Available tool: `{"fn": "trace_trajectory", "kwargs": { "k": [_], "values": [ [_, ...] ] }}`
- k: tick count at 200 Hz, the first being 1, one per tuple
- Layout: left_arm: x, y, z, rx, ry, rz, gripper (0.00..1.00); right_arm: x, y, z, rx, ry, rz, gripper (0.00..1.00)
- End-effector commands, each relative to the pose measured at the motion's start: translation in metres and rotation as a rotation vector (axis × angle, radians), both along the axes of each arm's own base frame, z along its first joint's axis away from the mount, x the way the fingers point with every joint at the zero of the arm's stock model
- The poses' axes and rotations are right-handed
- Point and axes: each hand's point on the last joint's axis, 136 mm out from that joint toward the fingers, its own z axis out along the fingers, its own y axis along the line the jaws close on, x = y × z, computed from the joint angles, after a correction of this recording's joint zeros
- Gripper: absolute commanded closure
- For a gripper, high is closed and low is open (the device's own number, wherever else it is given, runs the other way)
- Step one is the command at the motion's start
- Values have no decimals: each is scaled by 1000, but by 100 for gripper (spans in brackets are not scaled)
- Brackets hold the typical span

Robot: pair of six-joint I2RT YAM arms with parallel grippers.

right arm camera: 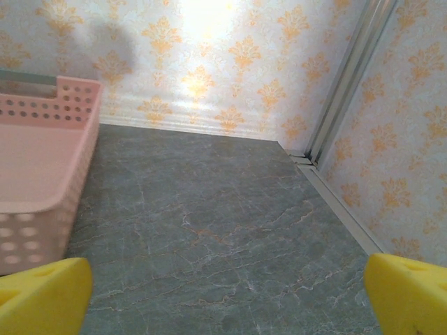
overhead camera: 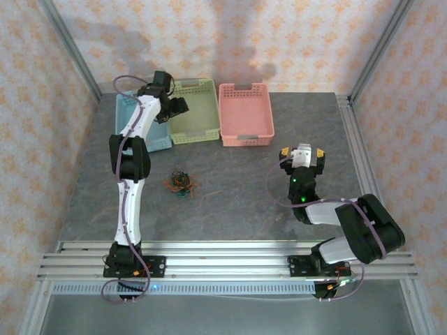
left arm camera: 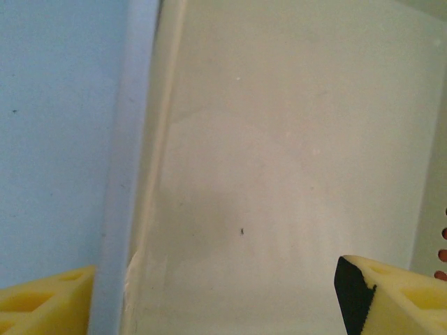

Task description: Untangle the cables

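The cables (overhead camera: 181, 183) lie as one small tangled clump of black, red-orange and green wire on the counter (overhead camera: 230, 202), left of its middle and about halfway between the near and far edges. Nothing touches them. The clump is roughly round with no clear long axis. A few red-orange loops stray out to either side, roughly parallel to the near edge.

The left end effector (overhead camera: 173, 105) hangs at the far-left corner, over the wall shared by the blue basket (overhead camera: 143, 145) and the green basket (overhead camera: 198, 137). Its yellow fingers (left arm camera: 398, 293) stand wide apart with only that wall between them, one on the blue basket's side and one above the green basket's bare floor. The baskets, with a pink basket (overhead camera: 246, 139) beside them along the far edge, are probably there to receive separated strands.

The right end effector (overhead camera: 302, 152) sits towards the right edge, fully spread and empty, pointing at the far-right corner. Folded back like this, the arm leaves the tangle unobstructed.
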Motion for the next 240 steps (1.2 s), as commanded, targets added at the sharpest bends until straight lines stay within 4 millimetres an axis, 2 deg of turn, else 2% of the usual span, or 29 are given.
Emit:
{"fn": "trace_trajectory", "kwargs": {
  "k": [1,77,112,144,172,210,240],
  "values": [
    [-1,-26,2,-1,4,-60,17,1,5,7,4,-30,21,1],
    [-4,-70,-27,14,47,-142,17,2,7,6,-1,-22,24,1],
    [3,-102,-20,15,-4,-189,15,4,8,6,-6,-16,28,1],
    [9,-113,-22,-26,-22,-160,15,3,8,6,-7,-19,31,1],
    [12,-134,-22,-56,-46,-190,16,3,9,5,-10,-16,35,1],
    [14,-145,-18,-60,-71,-218,15,4,11,5,-13,-13,38,1],
    [12,-141,-8,-15,-84,-244,13,4,10,5,-13,-14,37,1]
  ]
}}
